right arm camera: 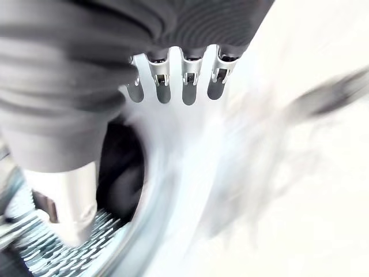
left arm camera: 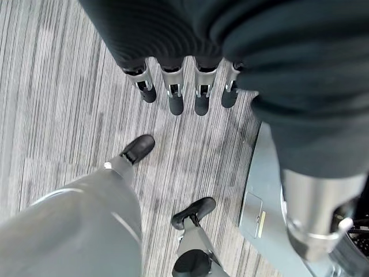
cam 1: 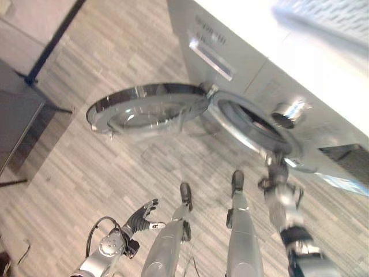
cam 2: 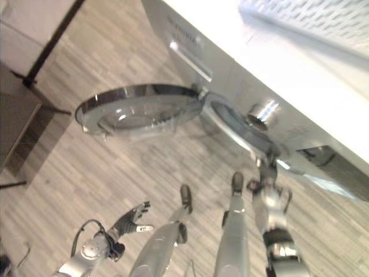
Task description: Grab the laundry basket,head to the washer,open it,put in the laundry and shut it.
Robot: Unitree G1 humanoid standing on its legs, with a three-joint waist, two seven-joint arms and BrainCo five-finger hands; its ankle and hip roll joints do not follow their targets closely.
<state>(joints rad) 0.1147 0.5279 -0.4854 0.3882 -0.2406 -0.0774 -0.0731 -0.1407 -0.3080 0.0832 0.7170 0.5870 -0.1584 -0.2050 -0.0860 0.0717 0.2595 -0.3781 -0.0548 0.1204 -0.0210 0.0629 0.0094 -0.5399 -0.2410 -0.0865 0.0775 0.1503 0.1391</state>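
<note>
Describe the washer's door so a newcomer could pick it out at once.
Start at the big white washer filling the upper right of the head views. Its round door swings out to the left of the dark drum opening, over the striped floor. A shiny black rim around clear glass sets it apart.

The basket [cam 1: 328,17] on top of the washer [cam 1: 300,63] is a blurry smear, cut off by the frame's edge. Inside the drum [right arm camera: 118,173] it's just dark, can't make out any laundry.
</note>
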